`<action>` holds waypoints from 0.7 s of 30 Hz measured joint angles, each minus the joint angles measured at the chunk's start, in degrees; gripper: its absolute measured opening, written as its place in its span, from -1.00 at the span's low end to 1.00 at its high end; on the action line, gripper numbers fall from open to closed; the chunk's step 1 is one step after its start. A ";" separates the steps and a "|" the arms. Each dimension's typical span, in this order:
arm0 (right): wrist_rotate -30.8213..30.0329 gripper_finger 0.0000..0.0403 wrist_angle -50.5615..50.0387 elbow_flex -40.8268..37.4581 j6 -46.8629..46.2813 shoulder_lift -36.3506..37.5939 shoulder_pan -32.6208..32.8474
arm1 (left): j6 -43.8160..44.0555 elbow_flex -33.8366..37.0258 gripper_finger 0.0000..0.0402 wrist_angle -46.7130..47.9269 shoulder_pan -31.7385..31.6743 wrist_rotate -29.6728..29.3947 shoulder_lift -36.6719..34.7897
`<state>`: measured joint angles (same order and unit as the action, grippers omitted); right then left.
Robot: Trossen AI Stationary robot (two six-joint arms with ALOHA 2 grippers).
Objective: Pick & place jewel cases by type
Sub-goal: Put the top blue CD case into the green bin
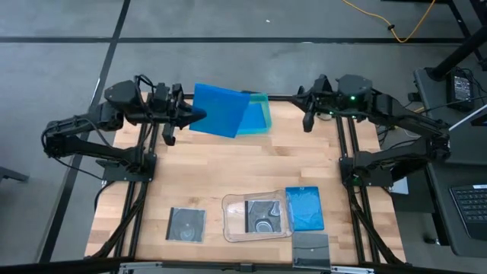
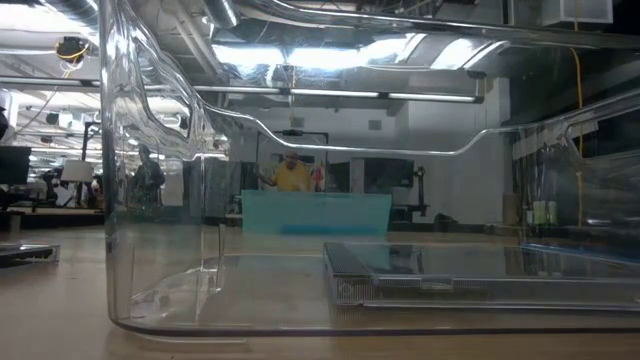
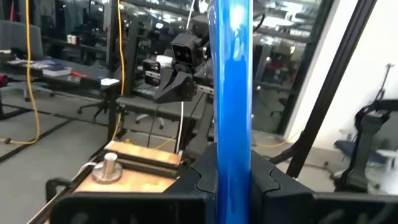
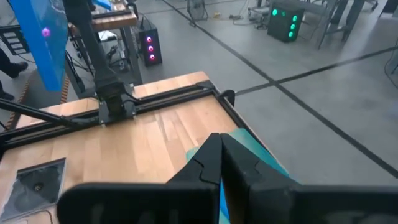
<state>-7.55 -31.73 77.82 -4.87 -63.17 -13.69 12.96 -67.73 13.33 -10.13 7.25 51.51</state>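
The left pincer (image 1: pixel 199 116) pinches a blue jewel case (image 1: pixel 219 110) by one edge and holds it in the air above the far edge of the surface (image 1: pixel 228 164), partly over the teal tray (image 1: pixel 259 116) that sits at that edge. In the left wrist view the case (image 3: pixel 232 93) stands edge-on between the two fingers (image 3: pixel 202 177). The right pincer (image 1: pixel 307 122), its fingers pressed together on nothing, hangs near the far edge of the surface, just right of the teal tray. Near the near edge, a second blue case (image 1: pixel 305 208) lies just beside the clear tray (image 1: pixel 228 217), which has a grey disc case (image 1: pixel 264 215) inside. Another grey case (image 1: pixel 186 224) lies left of that tray, and a third (image 1: pixel 310 250) sits at the near edge.
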 joint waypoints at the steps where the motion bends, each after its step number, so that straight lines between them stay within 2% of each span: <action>1: 0.00 -0.96 0.01 0.00 -0.45 -0.46 0.00 | -0.85 0.01 -0.91 0.37 0.00 -0.05 0.00; 12: 0.07 -0.96 1.52 -0.02 -1.09 -2.41 0.00 | -12.36 0.01 -0.91 0.89 0.00 -1.82 0.24; 21: 2.21 -0.96 4.63 -0.02 -2.33 -2.37 0.00 | -22.27 -0.69 -0.91 -2.72 0.01 -0.06 0.02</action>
<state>-5.34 -27.10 77.80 -7.20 -65.54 -13.69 -9.30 -68.42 10.61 -10.12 7.18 51.53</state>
